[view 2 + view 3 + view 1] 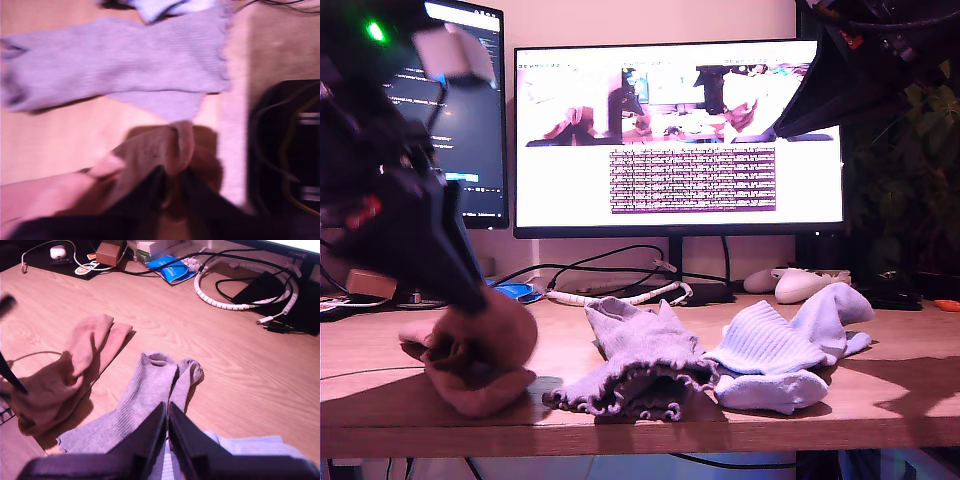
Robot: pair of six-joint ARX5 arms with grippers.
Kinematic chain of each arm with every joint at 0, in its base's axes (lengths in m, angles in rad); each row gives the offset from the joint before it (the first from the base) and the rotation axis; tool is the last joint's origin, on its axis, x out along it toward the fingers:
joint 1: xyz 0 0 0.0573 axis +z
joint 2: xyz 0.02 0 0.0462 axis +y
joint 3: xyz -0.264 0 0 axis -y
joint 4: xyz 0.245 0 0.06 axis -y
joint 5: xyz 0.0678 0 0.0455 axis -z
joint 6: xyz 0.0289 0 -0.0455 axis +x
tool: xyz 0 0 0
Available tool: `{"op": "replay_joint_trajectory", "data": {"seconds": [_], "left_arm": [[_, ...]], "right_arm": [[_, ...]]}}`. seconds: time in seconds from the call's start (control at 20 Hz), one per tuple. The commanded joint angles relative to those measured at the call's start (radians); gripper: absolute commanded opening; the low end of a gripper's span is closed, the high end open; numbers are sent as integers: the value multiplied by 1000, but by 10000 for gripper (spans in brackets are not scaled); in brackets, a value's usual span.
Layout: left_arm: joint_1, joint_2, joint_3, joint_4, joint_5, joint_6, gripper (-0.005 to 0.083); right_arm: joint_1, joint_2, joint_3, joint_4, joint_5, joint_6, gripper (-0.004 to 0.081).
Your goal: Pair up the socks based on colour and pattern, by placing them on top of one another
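Salmon-pink socks (475,350) sit bunched at the exterior view's left of the table (880,390), the first tool (470,292) pinching one, with the grey-lilac socks (640,365) stacked in the middle and the pale blue socks (780,350) heaped toward that view's right. From the first wrist view, the first tool (170,187) grips pink fabric (160,150) close beside a grey-lilac sock (115,60). The second wrist view shows the second tool (167,412) with jaws pressed together, empty, above the greys (150,385), so I judge the pairing nearly finished, the pinks just needing release.

wooden desk (570,345), socks (650,370), white coiled cable (620,295)
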Motion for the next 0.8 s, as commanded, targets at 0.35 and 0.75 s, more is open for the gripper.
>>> {"op": "replay_joint_trajectory", "data": {"seconds": [0.35,0.75], "left_arm": [[-2,11,80,-49,-11,-245,442],[-2,-3,311,-373,-26,-373,70]], "right_arm": [[2,-2,-19,-8,-3,-10,-10],[-2,-5,41,-43,12,-11,-10]]}}
